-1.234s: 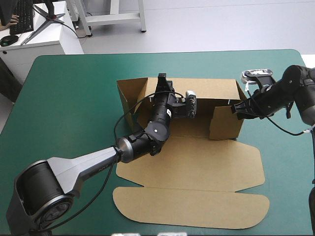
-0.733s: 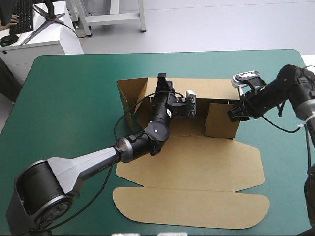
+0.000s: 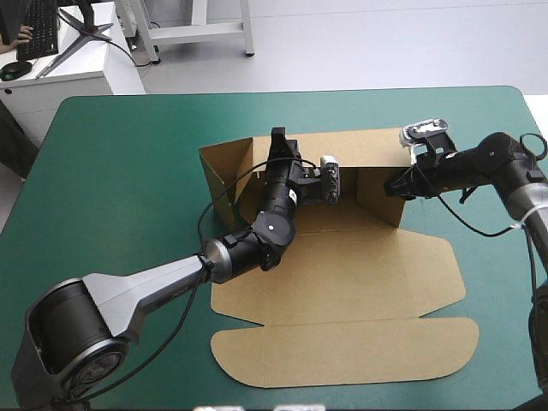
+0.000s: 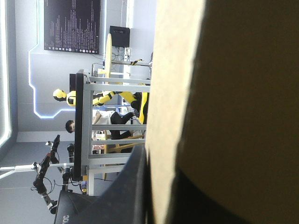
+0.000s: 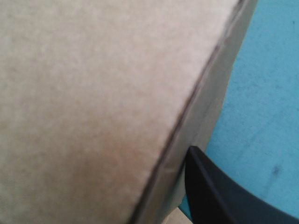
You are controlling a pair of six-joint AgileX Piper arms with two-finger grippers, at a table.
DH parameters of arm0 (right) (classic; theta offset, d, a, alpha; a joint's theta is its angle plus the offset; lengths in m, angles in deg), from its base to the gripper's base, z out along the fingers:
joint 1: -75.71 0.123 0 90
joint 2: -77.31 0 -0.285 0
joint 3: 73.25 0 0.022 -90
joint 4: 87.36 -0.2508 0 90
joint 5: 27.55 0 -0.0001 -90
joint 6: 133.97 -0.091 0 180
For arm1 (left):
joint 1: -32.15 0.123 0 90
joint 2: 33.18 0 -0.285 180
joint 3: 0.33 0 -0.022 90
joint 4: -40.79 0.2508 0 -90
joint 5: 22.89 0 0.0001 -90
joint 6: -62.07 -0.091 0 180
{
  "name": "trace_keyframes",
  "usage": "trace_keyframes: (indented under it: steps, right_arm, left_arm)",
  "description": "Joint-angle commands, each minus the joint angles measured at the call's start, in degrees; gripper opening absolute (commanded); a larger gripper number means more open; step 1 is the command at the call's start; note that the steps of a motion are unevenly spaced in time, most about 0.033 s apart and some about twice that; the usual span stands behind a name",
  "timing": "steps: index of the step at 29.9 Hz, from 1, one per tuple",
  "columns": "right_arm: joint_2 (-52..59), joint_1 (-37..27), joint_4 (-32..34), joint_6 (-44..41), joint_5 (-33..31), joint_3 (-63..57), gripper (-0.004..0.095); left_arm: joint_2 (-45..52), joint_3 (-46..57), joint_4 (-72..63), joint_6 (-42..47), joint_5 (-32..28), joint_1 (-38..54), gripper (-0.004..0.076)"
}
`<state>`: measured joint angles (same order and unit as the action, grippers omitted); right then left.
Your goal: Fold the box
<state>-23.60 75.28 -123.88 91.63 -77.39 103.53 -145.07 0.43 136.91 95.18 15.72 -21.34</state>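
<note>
On the teal-green table (image 3: 120,171), toward its far edge: the brown box (image 3: 342,282), part-built. Back wall (image 3: 368,147) raised. Left side wall (image 3: 224,175) up, splayed outward. Right side wall (image 3: 381,195) up and swung inward, not yet tucked. Floor panel, front wall and lid flap (image 3: 342,353) flat, stretching toward the near edge. By this reckoning under halfway: side walls to square up, front wall to raise and tuck, lid to stay flat.

Left gripper (image 3: 279,137) clamped on the back wall's top edge, board between its black fingers (image 4: 126,186). Right gripper (image 3: 396,185) against the right side wall's outer face; whether open or closed, cannot tell.

Against the earlier frame: right side wall turned further inward, right gripper shifted leftward with it, left side wall splayed a little more, whole sheet slid slightly toward the table's right and far edges. Left gripper on the same wall as before.
</note>
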Motion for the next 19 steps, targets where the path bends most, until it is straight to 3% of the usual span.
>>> trace_keyframes:
  steps: [1, 4, 19]
  right_arm:
    - [1.88, 0.36, -11.24, 8.07, 0.76, -2.25, 0.0413]
    - [1.82, 0.36, -15.43, 12.11, 1.18, -4.05, 0.0413]
    - [0.86, 0.25, -16.71, 13.03, 4.85, -4.17, 0.0412]
  left_arm:
    - [2.86, -1.43, 1.3, 2.23, -1.07, -0.64, -0.001]
    - [2.86, -1.43, 1.3, 2.23, -1.18, -0.64, -0.001]
    - [2.86, -1.43, 1.3, 2.23, -1.67, -0.64, -0.001]
